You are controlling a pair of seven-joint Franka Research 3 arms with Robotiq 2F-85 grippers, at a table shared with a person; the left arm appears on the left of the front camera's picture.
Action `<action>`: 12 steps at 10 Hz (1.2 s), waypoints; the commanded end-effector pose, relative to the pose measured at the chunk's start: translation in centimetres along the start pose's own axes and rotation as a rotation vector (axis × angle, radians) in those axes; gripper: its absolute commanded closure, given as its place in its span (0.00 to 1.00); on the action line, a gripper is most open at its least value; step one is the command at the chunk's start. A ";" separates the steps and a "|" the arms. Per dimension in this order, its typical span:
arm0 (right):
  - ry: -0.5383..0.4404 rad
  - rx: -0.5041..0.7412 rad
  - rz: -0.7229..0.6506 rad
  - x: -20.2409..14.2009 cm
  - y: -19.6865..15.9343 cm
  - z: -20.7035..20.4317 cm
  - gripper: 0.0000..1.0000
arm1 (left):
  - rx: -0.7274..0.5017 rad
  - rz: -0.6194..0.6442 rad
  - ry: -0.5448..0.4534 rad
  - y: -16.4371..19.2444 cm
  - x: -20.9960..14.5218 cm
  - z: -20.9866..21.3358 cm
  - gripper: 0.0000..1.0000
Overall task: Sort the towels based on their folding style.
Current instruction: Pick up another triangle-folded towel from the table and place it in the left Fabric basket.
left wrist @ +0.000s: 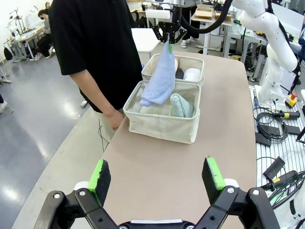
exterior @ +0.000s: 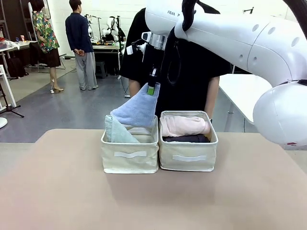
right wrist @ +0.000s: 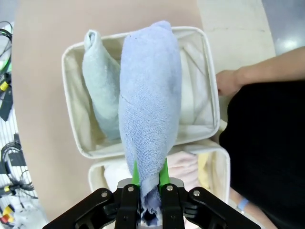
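Hanging from the right gripper: light blue cone-shaped terry towel, narrow end pinched between the green pads, jaws clamped tight on the cloth, wide end drooping down over the left cream fabric basket. Seen also from the right wrist, with the same light blue towel stretching away from the pinching fingers across the basket opening. Leaning inside that left basket, against its left wall: pale teal cone-shaped terry towel, point up. Standing just beside, walls touching: right cream fabric basket, identical in make, white label strip on its front. Lying in the right basket: pink cylinder-shaped terry roll on top, dark grey terry roll beneath it at the front. Glimpsed in the far basket from the left wrist: white terry roll beside the dark grey one. Placed on the beige table, both baskets near the far edge, at the middle. Hovering well apart from the baskets over bare tabletop: left gripper, jaws spread wide, nothing between the green pads. Standing at the far side of the table behind the baskets: person in black top, one hand resting near the left basket's rim.
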State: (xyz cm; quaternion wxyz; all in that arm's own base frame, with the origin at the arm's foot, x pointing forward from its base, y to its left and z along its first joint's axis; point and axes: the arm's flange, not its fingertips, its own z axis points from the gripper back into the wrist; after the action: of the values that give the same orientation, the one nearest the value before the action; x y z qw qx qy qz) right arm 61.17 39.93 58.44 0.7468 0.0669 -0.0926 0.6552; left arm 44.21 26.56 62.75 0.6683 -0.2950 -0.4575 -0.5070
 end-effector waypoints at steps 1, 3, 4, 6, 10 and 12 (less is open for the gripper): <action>-0.021 0.015 -0.007 -0.4 -0.5 -0.8 0.85 | 0.000 0.014 -0.001 -0.1 0.2 0.2 0.00; 0.007 0.024 -0.009 -0.4 -1.0 -1.9 0.85 | 0.000 0.014 -0.001 -0.1 0.2 0.2 0.00; 0.009 0.037 -0.006 -0.5 -1.2 -2.7 0.85 | 0.000 0.014 -0.001 -0.1 0.2 0.2 0.00; 0.016 0.059 -0.002 -0.3 -1.8 -4.2 0.85 | 0.000 0.014 -0.001 -0.1 0.2 0.2 0.00; 0.066 0.092 0.021 0.3 -2.6 -7.3 0.85 | 0.000 0.014 -0.001 -0.1 0.2 0.2 0.00; 0.083 0.110 0.040 0.7 -2.8 -8.6 0.85 | 0.000 0.014 -0.001 -0.1 0.2 0.2 0.00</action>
State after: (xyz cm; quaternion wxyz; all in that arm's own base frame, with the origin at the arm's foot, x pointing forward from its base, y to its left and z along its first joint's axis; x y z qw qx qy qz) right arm 63.12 41.26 49.57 0.7405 0.0827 -0.0333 0.6661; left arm 44.21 26.56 62.75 0.6683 -0.2950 -0.4575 -0.5070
